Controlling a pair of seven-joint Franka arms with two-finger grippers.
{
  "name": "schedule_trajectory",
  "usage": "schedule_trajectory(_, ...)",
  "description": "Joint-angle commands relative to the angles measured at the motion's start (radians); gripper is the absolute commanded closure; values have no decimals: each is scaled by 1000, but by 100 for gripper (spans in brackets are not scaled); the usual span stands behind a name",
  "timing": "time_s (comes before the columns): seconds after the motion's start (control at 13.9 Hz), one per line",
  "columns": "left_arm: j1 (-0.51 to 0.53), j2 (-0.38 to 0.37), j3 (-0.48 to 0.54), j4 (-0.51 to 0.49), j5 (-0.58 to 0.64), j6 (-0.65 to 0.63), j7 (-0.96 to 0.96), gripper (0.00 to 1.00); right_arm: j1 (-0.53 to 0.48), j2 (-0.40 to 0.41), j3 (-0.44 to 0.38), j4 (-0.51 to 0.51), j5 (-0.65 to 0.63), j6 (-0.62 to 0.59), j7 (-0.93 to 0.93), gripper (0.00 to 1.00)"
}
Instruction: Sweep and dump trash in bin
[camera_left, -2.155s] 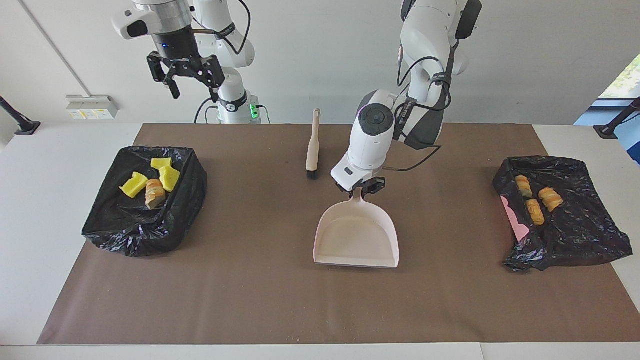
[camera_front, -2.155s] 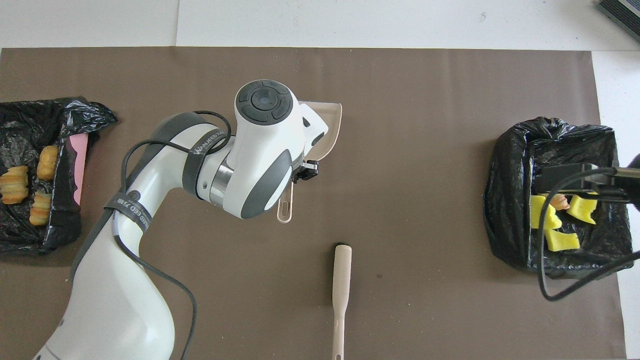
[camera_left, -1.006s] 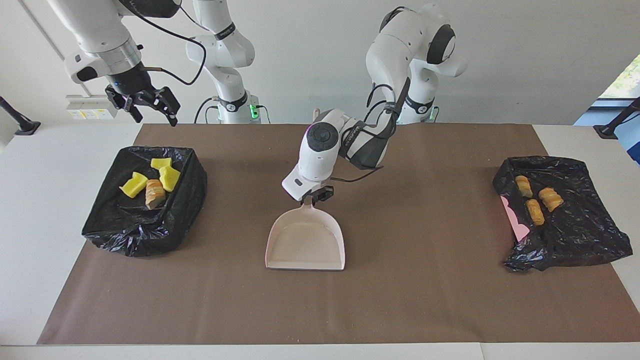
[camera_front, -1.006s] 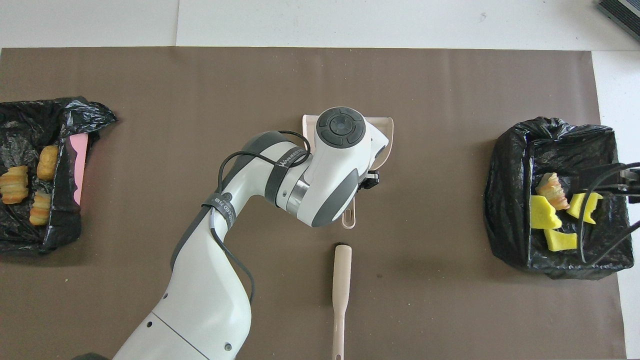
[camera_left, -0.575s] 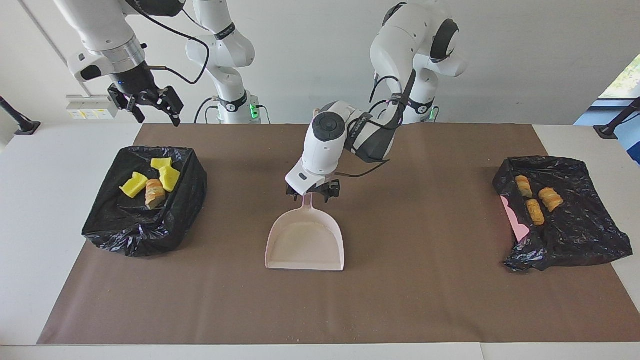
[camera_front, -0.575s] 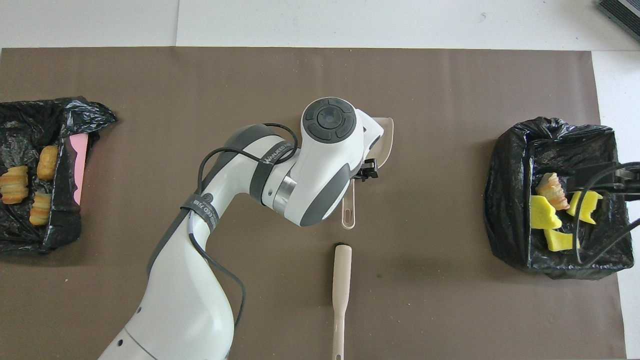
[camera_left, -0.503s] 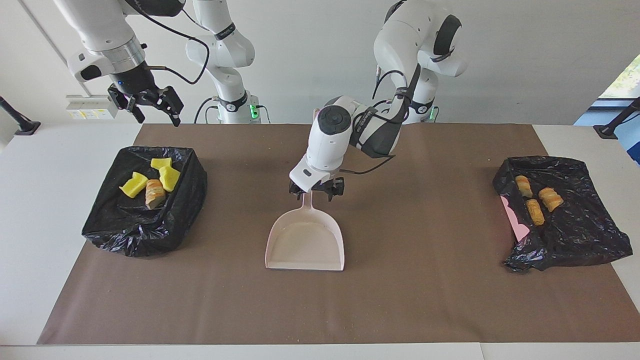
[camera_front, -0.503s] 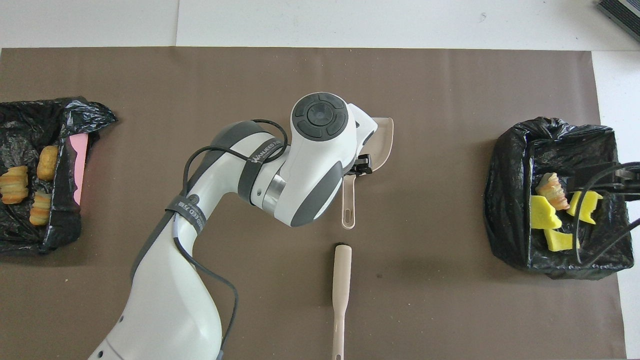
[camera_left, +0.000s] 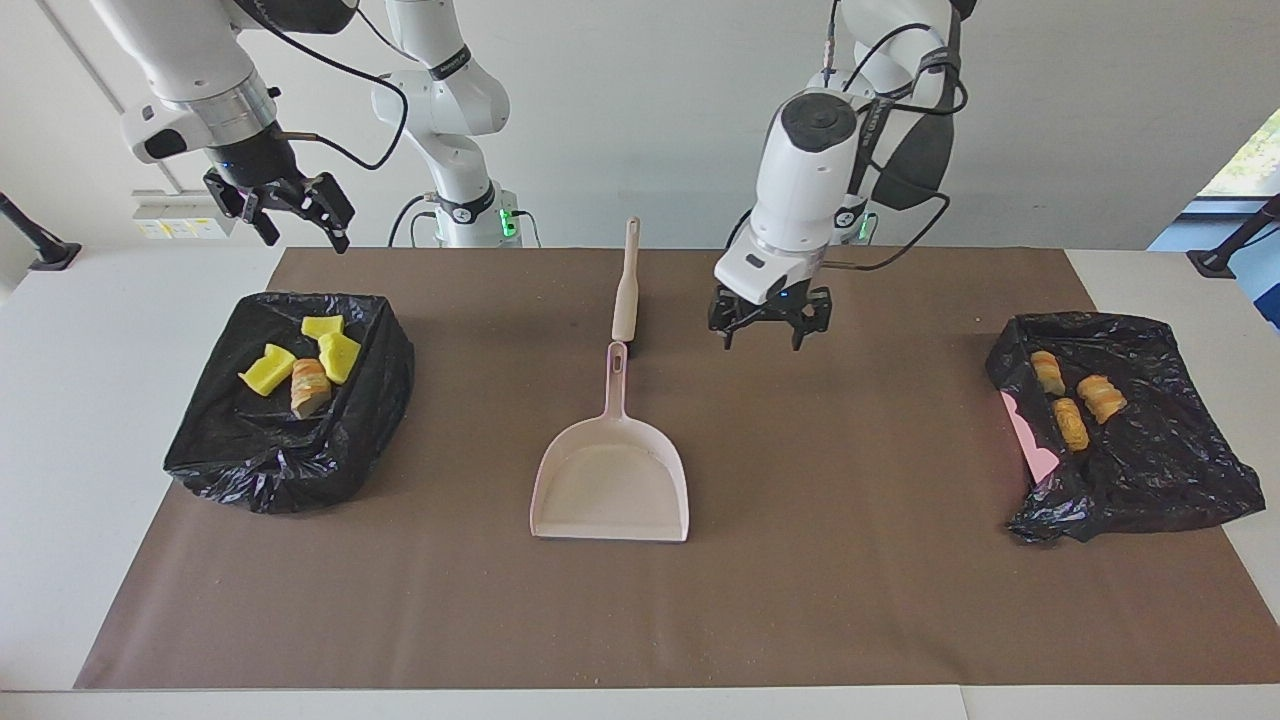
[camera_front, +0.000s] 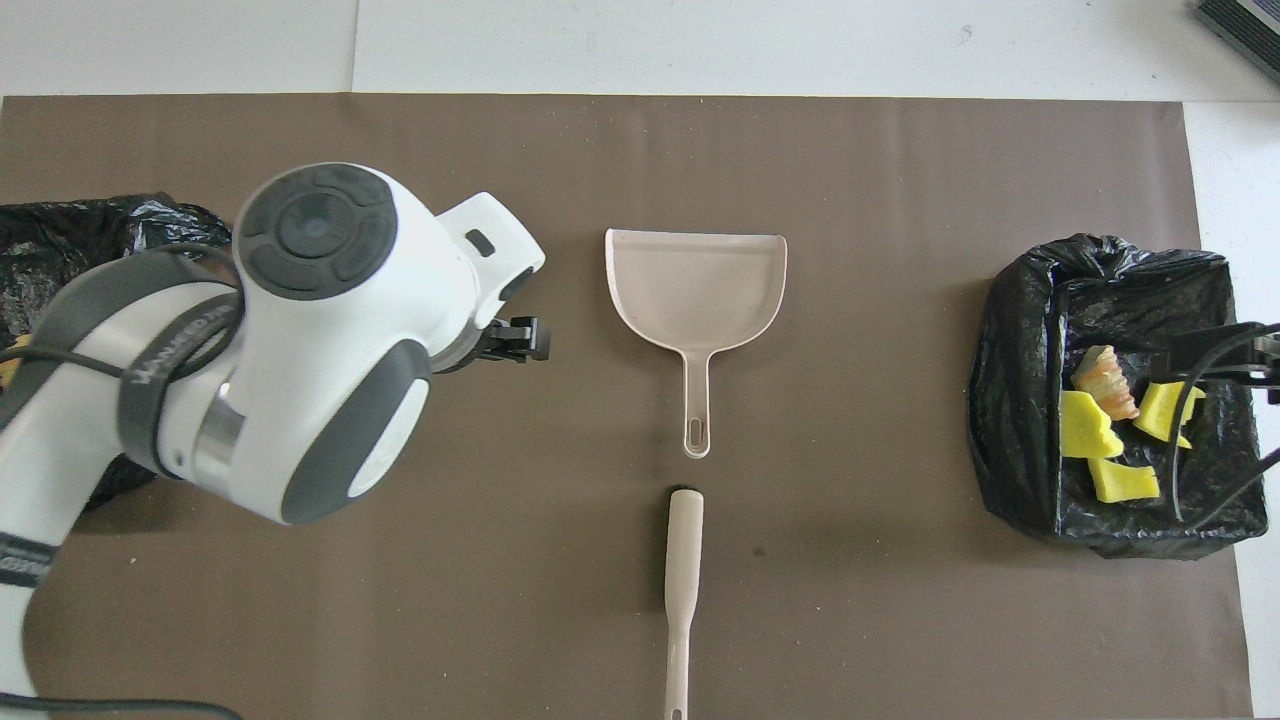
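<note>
Now the left gripper (camera_left: 765, 335) has let go of the smooth pink dustpan (camera_left: 611, 487) and lifted, fingers apart; right gripper (camera_left: 283, 212) also spread. Spongy yellow and crusty tan trash (camera_left: 300, 365) sits in crinkly black-lined bins (camera_left: 350, 420).

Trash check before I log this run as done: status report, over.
Left gripper open, raised over bare mat. Right gripper open, up by its bin. Trash all binned, seven pieces across two bins. Dustpan empty; nothing in the way.

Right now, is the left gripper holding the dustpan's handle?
No. In the facing view the left gripper hangs open over bare mat, apart from the dustpan, which lies flat on the table.
</note>
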Motion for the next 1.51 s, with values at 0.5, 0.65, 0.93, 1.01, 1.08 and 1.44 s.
schedule_trajectory(0.5,322,-217,-5,124,12,-332,382,0,282,1,-187,3,-81,2,-5,0)
schedule_trajectory(0.65,383,-203,-5,184,-2,-380,438,0,282,1,-207,6,-67,3,-8,0)
schedule_trajectory(0.93,424,-101,-1,357,-2,-483,441,0,284,-1,-201,6,-62,3,-8,0)
schedule_trajectory(1.01,443,-91,-4,372,-7,-488,455,0,284,-1,-201,6,-62,3,-8,0)
schedule_trajectory(1.08,443,-100,-4,370,-8,-486,461,0,284,-1,-202,6,-62,3,-8,0)
schedule_trajectory(1.44,432,-157,-13,299,-8,-479,444,0,284,-1,-201,6,-62,3,-8,0)
